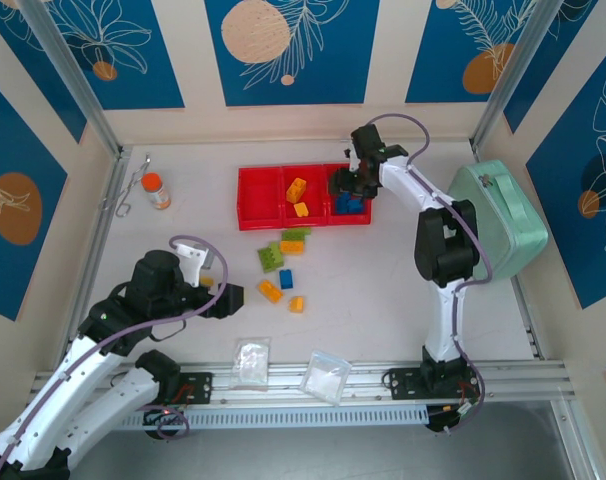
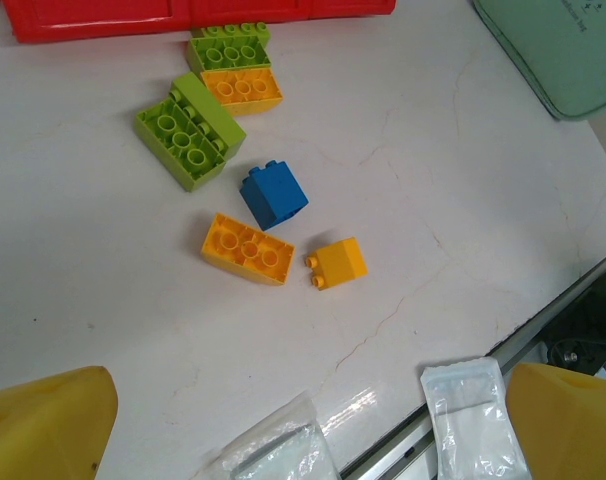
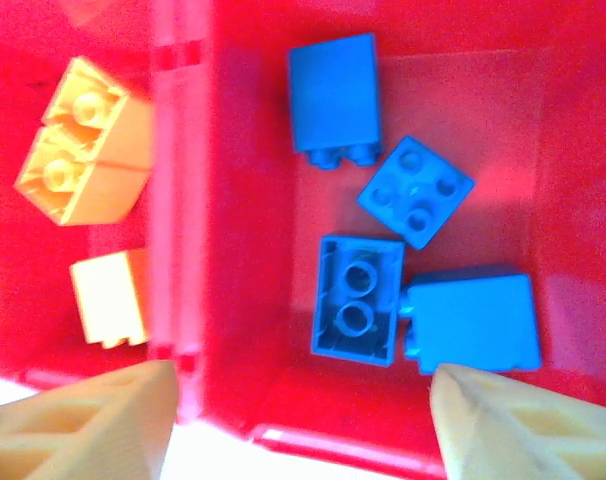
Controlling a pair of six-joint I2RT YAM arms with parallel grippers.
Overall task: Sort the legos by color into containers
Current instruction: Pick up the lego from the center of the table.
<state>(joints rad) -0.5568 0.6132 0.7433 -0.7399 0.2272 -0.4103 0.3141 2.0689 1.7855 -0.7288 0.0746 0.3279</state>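
The red tray (image 1: 255, 215) lies at the back centre, three compartments in a row. My right gripper (image 1: 351, 186) hovers over its right compartment (image 3: 283, 400), open and holding nothing (image 3: 303, 430). Below it lie several blue bricks (image 3: 355, 297). Two yellow-orange bricks (image 3: 83, 155) rest in the middle compartment, and the left one (image 1: 258, 195) holds nothing. Loose on the table sit two lime green bricks (image 2: 188, 132), a green and yellow pair (image 2: 235, 68), a blue brick (image 2: 274, 195) and two yellow-orange ones (image 2: 247, 249) (image 2: 339, 263). My left gripper (image 1: 233, 297) is open (image 2: 303, 440), short of them.
A mint-green case (image 1: 498, 215) stands at the right wall. An orange-capped bottle (image 1: 156, 190) and a metal tool (image 1: 126, 192) lie at the back left. Two clear bags (image 1: 251, 362) (image 1: 325, 375) rest by the metal rail (image 1: 503, 375) at the near edge.
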